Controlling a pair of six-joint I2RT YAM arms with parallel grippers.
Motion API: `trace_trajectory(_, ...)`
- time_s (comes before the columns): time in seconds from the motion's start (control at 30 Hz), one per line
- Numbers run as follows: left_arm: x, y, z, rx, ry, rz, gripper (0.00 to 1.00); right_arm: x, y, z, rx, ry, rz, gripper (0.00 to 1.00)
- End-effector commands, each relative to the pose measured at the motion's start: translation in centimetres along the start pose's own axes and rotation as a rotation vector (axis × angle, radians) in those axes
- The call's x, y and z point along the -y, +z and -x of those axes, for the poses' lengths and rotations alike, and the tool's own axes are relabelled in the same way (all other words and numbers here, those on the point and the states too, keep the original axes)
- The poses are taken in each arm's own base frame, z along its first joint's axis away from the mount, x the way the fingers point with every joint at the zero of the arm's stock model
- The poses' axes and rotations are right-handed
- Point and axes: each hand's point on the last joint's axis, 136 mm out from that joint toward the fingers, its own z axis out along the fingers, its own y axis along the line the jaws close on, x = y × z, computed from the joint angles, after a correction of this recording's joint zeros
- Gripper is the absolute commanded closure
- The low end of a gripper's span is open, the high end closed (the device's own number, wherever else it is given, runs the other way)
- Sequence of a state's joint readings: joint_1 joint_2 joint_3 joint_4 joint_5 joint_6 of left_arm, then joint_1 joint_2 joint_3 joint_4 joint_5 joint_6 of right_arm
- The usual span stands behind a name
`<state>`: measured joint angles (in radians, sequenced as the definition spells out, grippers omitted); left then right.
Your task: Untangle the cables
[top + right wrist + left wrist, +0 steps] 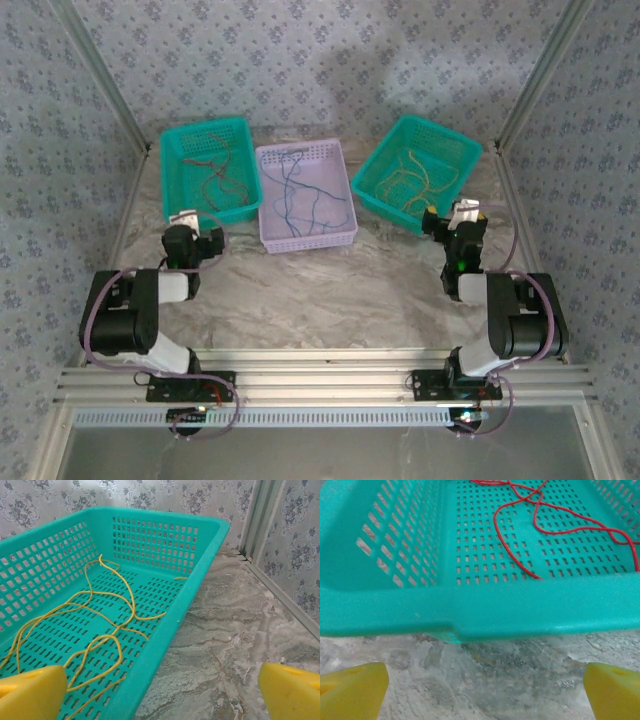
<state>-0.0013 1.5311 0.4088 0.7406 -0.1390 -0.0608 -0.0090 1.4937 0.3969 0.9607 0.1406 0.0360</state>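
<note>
Red cables (216,172) (540,515) lie loose in the left teal basket (208,210) (485,610). Blue cables (300,200) lie in the lilac middle basket (345,238). Yellow cables (412,180) (100,630) lie in the right teal basket (470,150) (165,640). My left gripper (190,224) (485,690) is open just before the left basket's near rim, nothing between its yellow fingers (350,690). At the near right corner of the right basket my right gripper (462,216) (165,690) stands open and empty, its yellow fingers (290,690) wide apart.
The three baskets stand side by side at the back of the marble table (330,290). Patterned walls and metal frame posts (520,110) close in the back and sides. An aluminium rail (320,380) carries both arm bases at the near edge.
</note>
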Motion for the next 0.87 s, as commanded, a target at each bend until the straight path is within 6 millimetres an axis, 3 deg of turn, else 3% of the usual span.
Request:
trace_trajectory(0.0, -0.60, -0.14, 1.72, 0.078, -0.008, 0.038, 0.00, 0.34, -0.38, -4.84, -0.163, -0.064, 0.000, 0.00)
trace_trajectory(0.83, -0.35, -0.18, 1.92, 0.088, -0.001, 0.024, 0.00, 0.33, -0.36, -4.79, -0.162, -0.064, 0.000, 0.00)
